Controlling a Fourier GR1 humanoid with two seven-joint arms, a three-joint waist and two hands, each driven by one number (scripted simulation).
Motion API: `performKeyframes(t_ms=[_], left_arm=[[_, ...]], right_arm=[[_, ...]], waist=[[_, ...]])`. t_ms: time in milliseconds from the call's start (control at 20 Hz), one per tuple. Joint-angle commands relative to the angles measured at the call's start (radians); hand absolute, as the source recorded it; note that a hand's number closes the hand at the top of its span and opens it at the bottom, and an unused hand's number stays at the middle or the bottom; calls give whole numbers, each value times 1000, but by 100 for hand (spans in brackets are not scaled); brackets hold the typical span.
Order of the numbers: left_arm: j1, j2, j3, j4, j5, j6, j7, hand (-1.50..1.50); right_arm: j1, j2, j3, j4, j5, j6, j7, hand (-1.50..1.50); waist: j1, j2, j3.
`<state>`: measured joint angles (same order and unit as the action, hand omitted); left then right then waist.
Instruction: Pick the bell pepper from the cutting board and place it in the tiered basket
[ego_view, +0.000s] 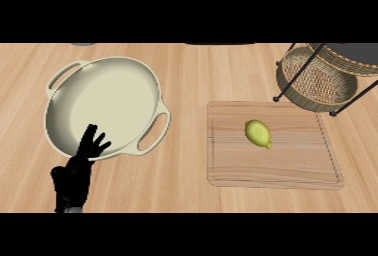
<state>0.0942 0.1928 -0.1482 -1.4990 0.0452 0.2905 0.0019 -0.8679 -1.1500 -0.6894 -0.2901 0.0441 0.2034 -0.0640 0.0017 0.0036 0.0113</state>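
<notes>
Wooden counter (192, 75) carries a cream pan (103, 107), wicker tiered basket (321, 82), left hand (74, 175) fingers spread

A big cream pan (103, 107) with two handles sits on the wooden counter (184, 75). It is tilted a bit. The counter shows all around the pan.

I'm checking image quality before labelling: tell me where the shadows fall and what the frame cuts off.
Head view: even, soft light, no glare; the yellow pepper casts only a faint shadow on the cutting board; the tiered basket is cropped at the top right; the left hand shows low left, fingers straight.
</notes>
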Motion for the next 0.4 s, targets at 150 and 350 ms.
performKeyframes(t_ms=[150,350], left_arm=[[42,-5,-14,55,8,-32,-8,0],[45,1,-11,37,2,-24,12,0]], right_arm=[[181,-153,-79,107,-51,196,-104,-150],[252,-221,-115,142,-82,327,-125,-150]], waist=[[-2,13,-2],[-11,10,0]])
